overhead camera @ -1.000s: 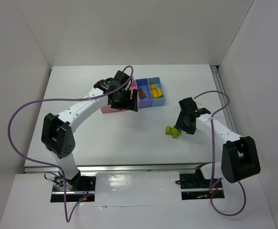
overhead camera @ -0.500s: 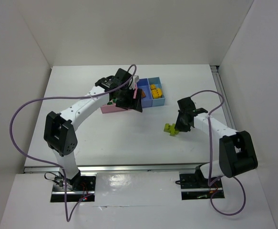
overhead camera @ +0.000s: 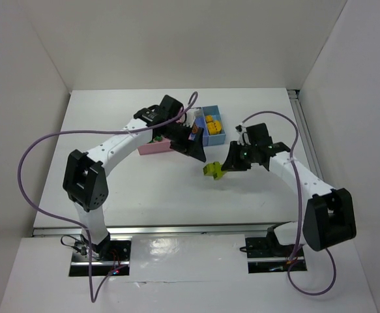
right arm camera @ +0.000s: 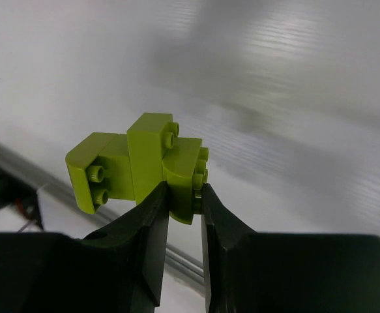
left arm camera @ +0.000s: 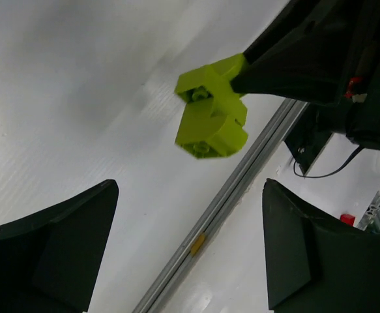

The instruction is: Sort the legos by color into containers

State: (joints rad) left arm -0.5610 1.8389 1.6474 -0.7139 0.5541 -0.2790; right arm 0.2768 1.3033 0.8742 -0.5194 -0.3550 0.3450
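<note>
My right gripper (overhead camera: pixel 223 165) is shut on a cluster of joined lime green legos (overhead camera: pixel 211 170) and holds it above the table, left of its wrist. In the right wrist view the fingers (right arm camera: pixel 157 215) pinch one end of the cluster (right arm camera: pixel 137 166). My left gripper (overhead camera: pixel 197 152) is open and empty, just near of the containers and close to the cluster, which hangs ahead of its jaws (left arm camera: pixel 212 117). The bins sit at the back centre: pink (overhead camera: pixel 152 148), blue-purple mostly hidden by my left arm, light blue (overhead camera: pixel 217 137) with yellow legos (overhead camera: pixel 212 122).
A metal rail (left arm camera: pixel 229 195) runs along the table's near edge. White walls enclose the table on the left, back and right. My left arm's purple cable (overhead camera: pixel 40 147) loops over the left half of the table.
My right gripper lifted the lime green legos off the table and carried them left. My left gripper moved from over the bins rightward and nearer, toward the cluster.
</note>
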